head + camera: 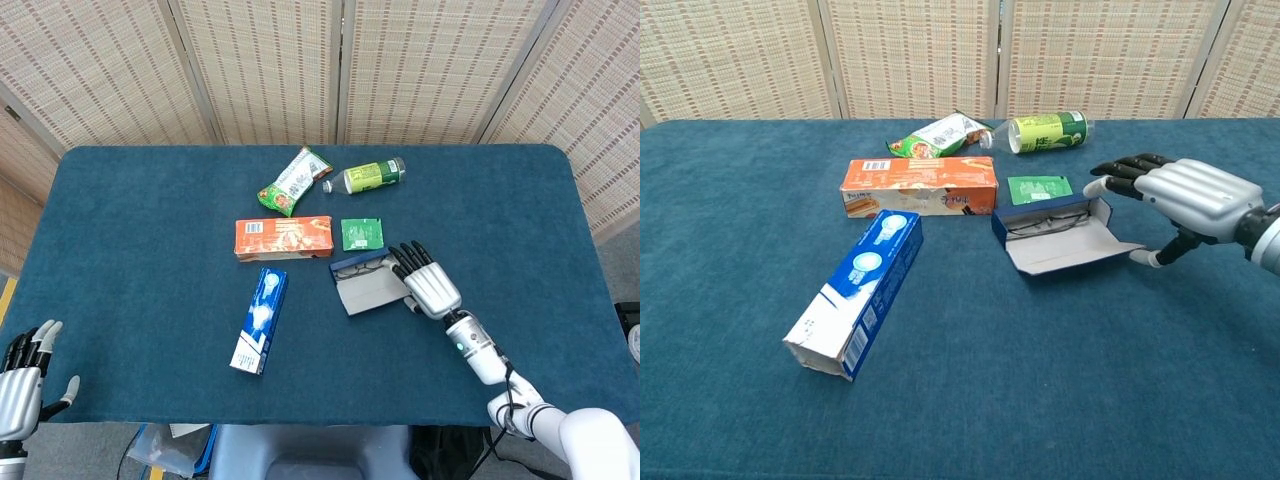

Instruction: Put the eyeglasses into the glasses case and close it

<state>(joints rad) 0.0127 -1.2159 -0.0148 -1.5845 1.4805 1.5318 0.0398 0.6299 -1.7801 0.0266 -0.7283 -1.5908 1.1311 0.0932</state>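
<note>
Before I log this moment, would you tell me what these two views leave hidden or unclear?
- Left hand: cut off by the head view's bottom-left corner; absent from the chest view.
- Right hand: whether its fingertips touch the glasses case is unclear; the head view shows them only from above.
- Eyeglasses: only partly visible inside the case, too small for detail.
- Bottle: label print too small.

Open blue desk (1160,360) right of and in front of the glasses case (1060,238), with the right hand (1185,200) at its right end. Hemmed behind by green sachet (1039,188), just beside; on its left by orange box (920,186) and slanted blue box (858,290). Bottle (1045,131) and snack bag (940,135) farther back.
</note>
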